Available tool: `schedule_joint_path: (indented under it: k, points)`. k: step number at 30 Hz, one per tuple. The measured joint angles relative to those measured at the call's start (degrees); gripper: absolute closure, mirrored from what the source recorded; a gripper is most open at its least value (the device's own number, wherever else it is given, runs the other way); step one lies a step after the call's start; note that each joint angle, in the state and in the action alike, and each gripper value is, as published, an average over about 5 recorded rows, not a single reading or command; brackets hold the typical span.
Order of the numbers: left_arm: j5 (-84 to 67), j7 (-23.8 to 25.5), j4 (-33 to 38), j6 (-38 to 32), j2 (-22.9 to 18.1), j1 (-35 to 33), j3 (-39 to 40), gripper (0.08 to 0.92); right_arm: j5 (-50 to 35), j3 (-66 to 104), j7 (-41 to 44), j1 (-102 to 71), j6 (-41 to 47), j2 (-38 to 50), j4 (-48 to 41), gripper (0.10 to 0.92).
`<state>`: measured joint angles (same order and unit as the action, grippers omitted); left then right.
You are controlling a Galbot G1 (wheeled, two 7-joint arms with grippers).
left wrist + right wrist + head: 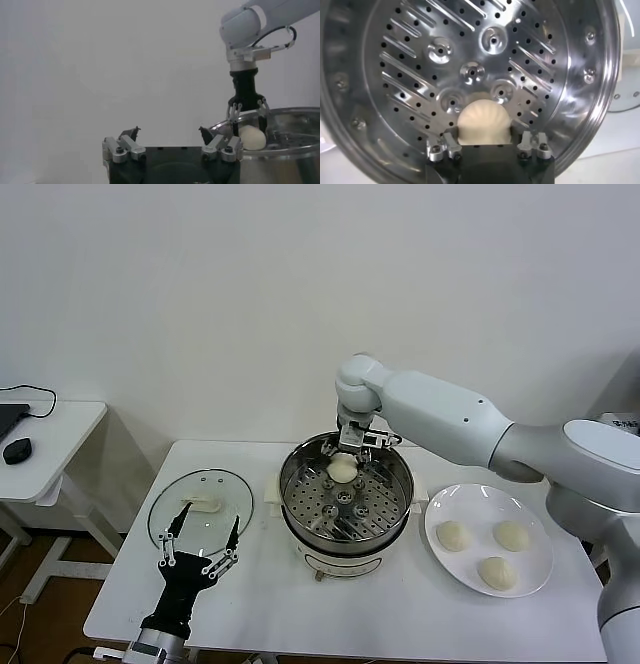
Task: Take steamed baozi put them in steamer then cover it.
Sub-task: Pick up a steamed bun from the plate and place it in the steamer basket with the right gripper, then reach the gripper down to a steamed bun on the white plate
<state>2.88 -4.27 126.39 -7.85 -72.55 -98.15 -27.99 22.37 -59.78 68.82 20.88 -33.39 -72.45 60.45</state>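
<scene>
We have the right gripper point(343, 452) with jaws spread around a soft, squishy baozi point(342, 470) resting in the steamer point(300, 484), so we hold buns gently by their round sides.

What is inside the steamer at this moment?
Inside the steamer lies one baozi on the perforated bottom, between the fingers of the right gripper, which stand apart. The gripper hides the bottom just behind the bun.

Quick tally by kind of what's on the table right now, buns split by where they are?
Baozi in the steamer: 1
Baozi on the plate: 3
Steamer: 1
Glass cover: 1
Plate: 1
Total: 7
</scene>
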Motion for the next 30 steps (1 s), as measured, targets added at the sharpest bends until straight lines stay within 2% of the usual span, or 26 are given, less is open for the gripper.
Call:
schedule_joint_path:
  k: [4, 10, 21, 30]
  points:
    - [-0.09, -0.01, 0.08, 0.00, -0.01, -0.07, -0.22, 0.177, -2.56, -0.10, 0.88, 0.72, 1.69, 1.03, 0.83, 0.203]
    - [-0.12, -0.01, 0.25, 0.02, 0.17, -0.03, -0.34, 0.177, -10.89, -0.55, 3.18, 4.05, 6.99, 5.42, 3.04, 0.203]
    - [-0.06, 0.00, 0.34, 0.09, 0.60, 0.69, 0.82, 0.177, -29.64, -7.19, 5.06, 13.40, 21.64, 18.95, 3.69, 0.203]
    - [0.01, 0.00, 0.29, 0.14, 0.59, 0.88, 1.43, 0.177, -37.28, -14.06, 4.13, 13.86, 29.59, 28.82, 4.54, 0.203]
